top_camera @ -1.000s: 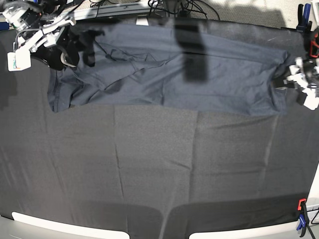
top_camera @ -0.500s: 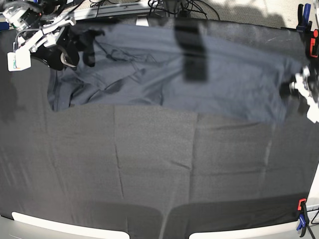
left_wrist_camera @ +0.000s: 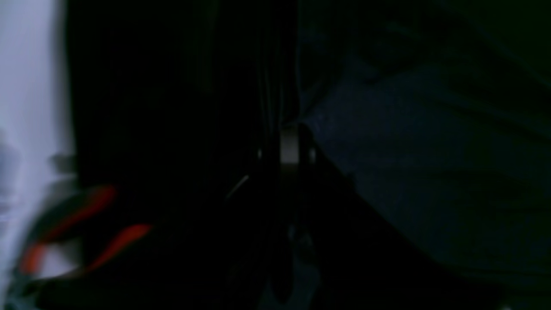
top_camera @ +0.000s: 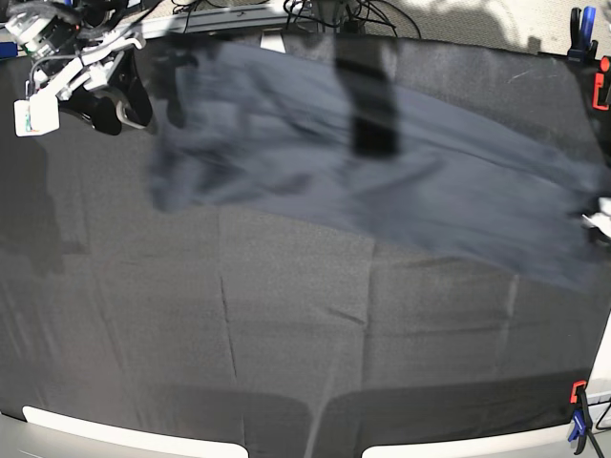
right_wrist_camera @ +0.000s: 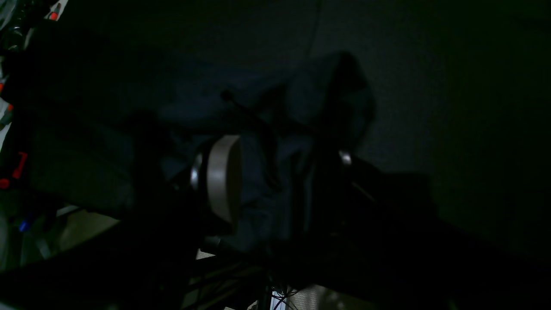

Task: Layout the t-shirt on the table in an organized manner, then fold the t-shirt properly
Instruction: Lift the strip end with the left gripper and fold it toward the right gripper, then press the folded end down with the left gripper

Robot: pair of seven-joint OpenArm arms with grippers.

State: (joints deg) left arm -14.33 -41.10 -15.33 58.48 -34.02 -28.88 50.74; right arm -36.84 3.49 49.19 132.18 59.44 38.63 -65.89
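Note:
The dark navy-grey t-shirt [top_camera: 401,186] is stretched in a long blurred band across the back of the table [top_camera: 286,334], sloping from back left down to the right edge. My right gripper [top_camera: 148,95] is at the back left, and the right wrist view shows its fingers [right_wrist_camera: 221,181] part open above a thick bunch of t-shirt [right_wrist_camera: 267,193] fabric. My left gripper [top_camera: 594,220] is at the far right edge, mostly out of the base view. In the left wrist view the left gripper [left_wrist_camera: 288,148] is pinched shut on the t-shirt [left_wrist_camera: 430,163] hem.
Red and blue clamps [top_camera: 584,43] sit at the back right corner and another clamp [top_camera: 578,412] at the front right. Cables [top_camera: 334,14] lie behind the back edge. A dark band [top_camera: 370,95] crosses the shirt. The pale rim [top_camera: 95,429] runs along the front.
My left gripper has pulled the shirt's right end farther right and toward the front. The shirt's left end has slid right and drawn taut. My right gripper stays in place.

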